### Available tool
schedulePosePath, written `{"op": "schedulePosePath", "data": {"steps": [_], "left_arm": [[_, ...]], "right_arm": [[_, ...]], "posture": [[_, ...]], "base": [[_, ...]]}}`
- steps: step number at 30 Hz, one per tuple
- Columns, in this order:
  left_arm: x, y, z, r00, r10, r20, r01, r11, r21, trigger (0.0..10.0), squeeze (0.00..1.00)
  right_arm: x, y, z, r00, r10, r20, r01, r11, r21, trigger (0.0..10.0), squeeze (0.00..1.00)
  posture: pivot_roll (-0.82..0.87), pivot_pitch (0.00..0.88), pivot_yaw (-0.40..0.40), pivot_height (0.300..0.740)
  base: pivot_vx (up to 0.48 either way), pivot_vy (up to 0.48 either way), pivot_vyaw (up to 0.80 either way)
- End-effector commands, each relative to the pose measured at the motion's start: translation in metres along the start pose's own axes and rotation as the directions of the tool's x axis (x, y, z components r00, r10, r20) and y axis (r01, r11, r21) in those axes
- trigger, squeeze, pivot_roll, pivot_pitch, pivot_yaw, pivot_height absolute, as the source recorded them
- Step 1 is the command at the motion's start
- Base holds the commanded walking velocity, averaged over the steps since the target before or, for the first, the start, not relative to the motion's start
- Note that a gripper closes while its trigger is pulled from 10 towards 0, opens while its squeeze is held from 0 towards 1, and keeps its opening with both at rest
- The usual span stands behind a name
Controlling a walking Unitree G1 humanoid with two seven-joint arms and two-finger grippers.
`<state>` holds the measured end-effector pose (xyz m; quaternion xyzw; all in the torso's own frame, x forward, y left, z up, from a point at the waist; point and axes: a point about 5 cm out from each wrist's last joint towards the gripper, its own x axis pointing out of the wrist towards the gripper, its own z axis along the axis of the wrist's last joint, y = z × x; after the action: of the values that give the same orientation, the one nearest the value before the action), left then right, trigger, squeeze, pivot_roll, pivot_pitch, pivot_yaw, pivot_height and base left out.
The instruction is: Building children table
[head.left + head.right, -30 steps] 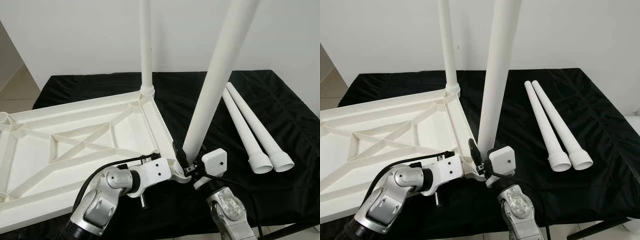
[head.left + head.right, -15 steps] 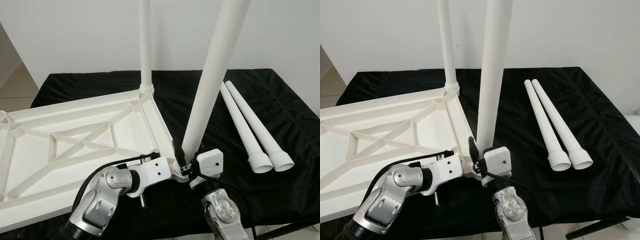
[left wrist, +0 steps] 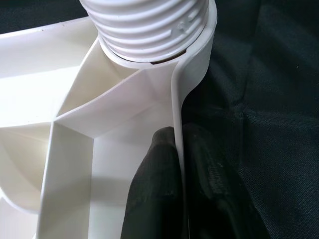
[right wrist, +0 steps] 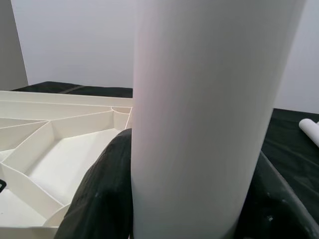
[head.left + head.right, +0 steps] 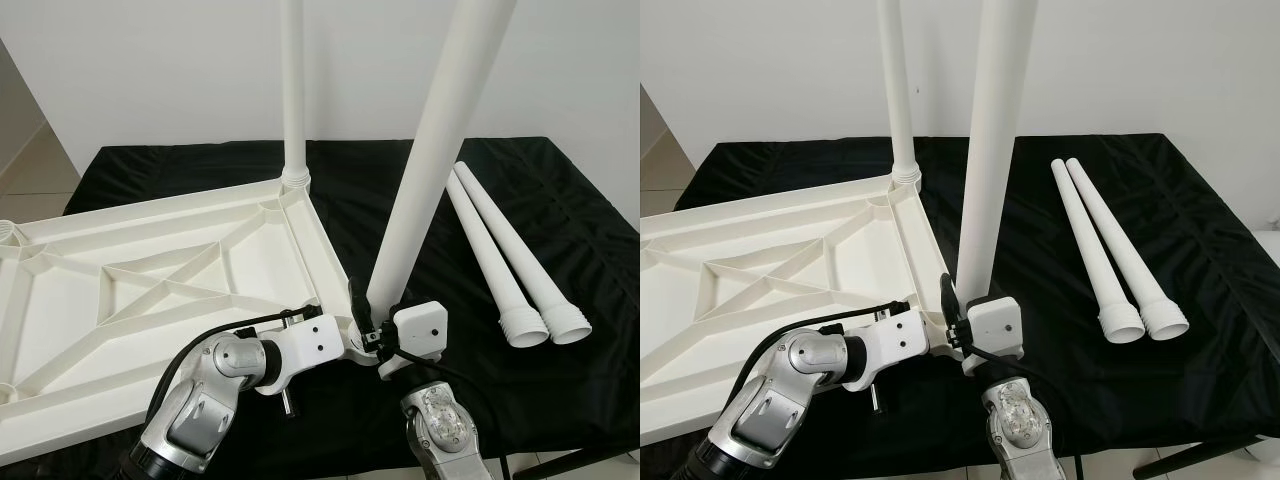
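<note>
A big white table top [image 5: 150,290] lies upside down on a bench [image 5: 560,210] with a black cloth over it. You can see the ribs on its underside. One white leg [image 5: 292,90] stands straight up in the far corner of the table top. A second leg [image 5: 430,160] stands at the near corner, and it leans a little to the right.

The left gripper [image 3: 182,184] is at that near corner. Its jaws pinch the thin rim of the table top, one black finger on each side. In the left wrist view the ribbed screw end [image 3: 149,25] of the second leg sits in the corner socket just past the fingers.

The right gripper [image 5: 375,335] is low on the second leg. Its jaws are wrapped around the leg, with a black finger [image 4: 104,194] on each side.

Two more legs [image 5: 510,255] lie side by side on the black cloth, off to the right and well apart from the table top.
</note>
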<state>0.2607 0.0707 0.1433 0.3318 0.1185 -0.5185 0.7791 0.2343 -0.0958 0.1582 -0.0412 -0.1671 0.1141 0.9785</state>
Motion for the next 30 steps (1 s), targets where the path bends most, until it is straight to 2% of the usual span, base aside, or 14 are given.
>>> {"op": "schedulePosePath", "data": {"steps": [1,10,11,12,13,14,15,29,30], "left_arm": [[-0.0016,0.0035,-0.0190,0.988,0.133,-0.075,-0.136,0.990,-0.041,10.0,0.00],[0.0003,0.0021,-0.0180,0.989,0.131,-0.070,-0.134,0.990,-0.041,10.0,0.00],[0.0006,0.0019,-0.0178,0.989,0.131,-0.069,-0.134,0.990,-0.040,10.0,0.00],[0.0008,0.0018,-0.0177,0.989,0.131,-0.068,-0.134,0.990,-0.040,10.0,0.00],[0.0009,0.0018,-0.0176,0.989,0.131,-0.068,-0.134,0.990,-0.040,10.0,0.00],[0.0009,0.0018,-0.0176,0.989,0.131,-0.068,-0.134,0.990,-0.040,10.0,0.00],[0.0012,0.0020,-0.0175,0.989,0.131,-0.067,-0.134,0.990,-0.040,10.0,0.00],[0.0026,0.0013,-0.0165,0.990,0.130,-0.062,-0.133,0.990,-0.043,10.0,0.00],[0.0026,0.0014,-0.0167,0.989,0.130,-0.063,-0.133,0.990,-0.044,10.0,0.00]], "right_arm": [[-0.0125,-0.0270,-0.0225,0.981,-0.145,-0.126,0.134,0.986,-0.097,10.0,0.00],[-0.0128,-0.0263,-0.0208,0.985,-0.132,-0.114,0.122,0.988,-0.090,10.0,0.00],[-0.0131,-0.0262,-0.0202,0.986,-0.127,-0.110,0.117,0.989,-0.087,10.0,0.14],[-0.0134,-0.0261,-0.0199,0.986,-0.124,-0.108,0.115,0.990,-0.086,10.0,0.14],[-0.0135,-0.0261,-0.0194,0.987,-0.123,-0.105,0.115,0.990,-0.082,10.0,0.90],[-0.0135,-0.0261,-0.0194,0.987,-0.123,-0.105,0.115,0.990,-0.082,10.0,0.90],[-0.0135,-0.0262,-0.0190,0.987,-0.122,-0.103,0.114,0.990,-0.079,10.0,1.00],[-0.0110,-0.0238,-0.0153,0.992,-0.101,-0.075,0.095,0.992,-0.083,10.0,1.00],[-0.0109,-0.0222,-0.0155,0.993,-0.090,-0.077,0.084,0.994,-0.073,9.5,0.00]], "posture": [[-0.13,0.135,0.041,0.740],[-0.14,0.125,0.034,0.740],[-0.14,0.124,0.033,0.740],[-0.14,0.124,0.033,0.740],[-0.14,0.122,0.033,0.740],[-0.14,0.122,0.033,0.740],[-0.14,0.122,0.033,0.740],[-0.14,0.126,0.033,0.740],[-0.14,0.126,0.033,0.740]], "base": [[0.000,0.000,0.00],[0.000,0.000,0.00],[0.000,0.000,0.00],[0.000,0.000,0.00],[0.000,0.000,0.00],[0.000,0.000,0.00],[0.000,0.000,0.00],[0.000,0.000,0.00],[0.000,0.000,0.00]]}}
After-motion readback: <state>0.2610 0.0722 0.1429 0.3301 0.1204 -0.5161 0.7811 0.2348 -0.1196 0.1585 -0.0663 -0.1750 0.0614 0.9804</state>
